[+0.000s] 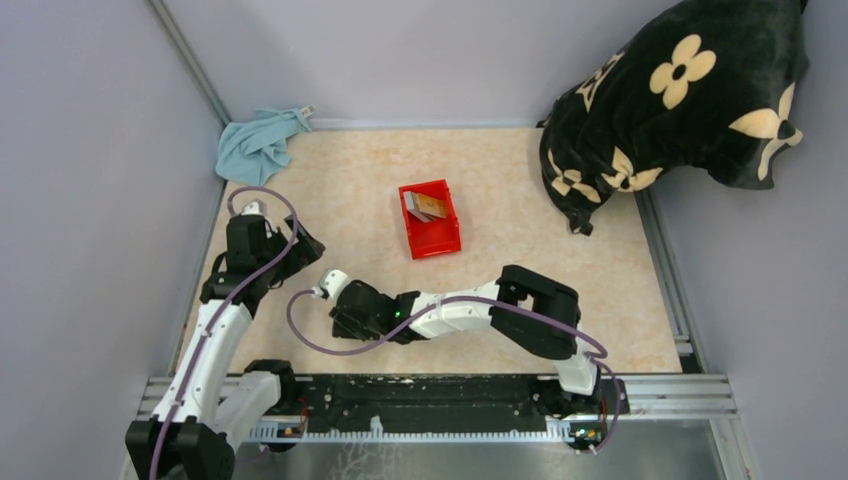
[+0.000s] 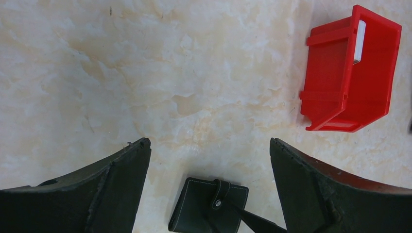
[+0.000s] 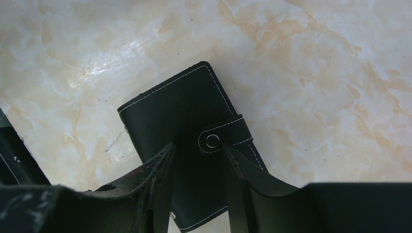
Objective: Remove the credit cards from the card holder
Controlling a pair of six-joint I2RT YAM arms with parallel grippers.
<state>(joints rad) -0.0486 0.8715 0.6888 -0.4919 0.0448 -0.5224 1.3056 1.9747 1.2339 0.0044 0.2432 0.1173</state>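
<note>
I found the table (image 1: 520, 200) to be a cream, marble-patterned surface with orange veining, enclosed by pale walls on three sides. Four items lay directly on it. A red bin (image 1: 436, 240) sat near the middle, slightly toward the far side. The card holder (image 3: 184, 111) lay flat on the near-left area, apart from the bin; I noted it was black with pale stitching, folded closed, its strap snapped down. A crumpled light-blue cloth (image 1: 258, 145) occupied the far left corner. A black cushion (image 1: 680, 110) with cream flower shapes rested over the far right corner.
</note>
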